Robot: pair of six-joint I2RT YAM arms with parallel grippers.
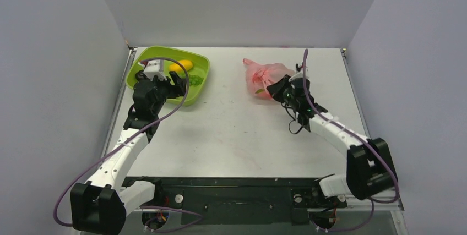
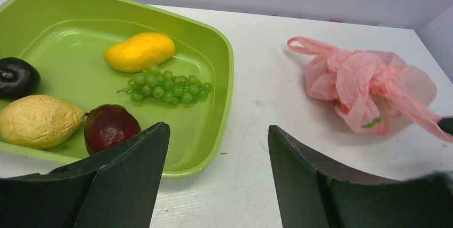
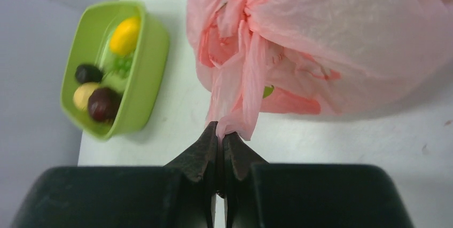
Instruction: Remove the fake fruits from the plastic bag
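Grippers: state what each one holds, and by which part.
The right gripper pinches a bunched strip of the pink plastic bag, at its near edge, between its shut jaws. The left gripper is open and holds nothing.

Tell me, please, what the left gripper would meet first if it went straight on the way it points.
Most likely the back wall: the open left gripper aims between the green tray and the plastic bag, touching neither. Depth is unclear from the wrist view.

We look down from behind, left wrist high by tray (image 2: 64,30), right wrist against bag (image 3: 347,36), all views sharing both.
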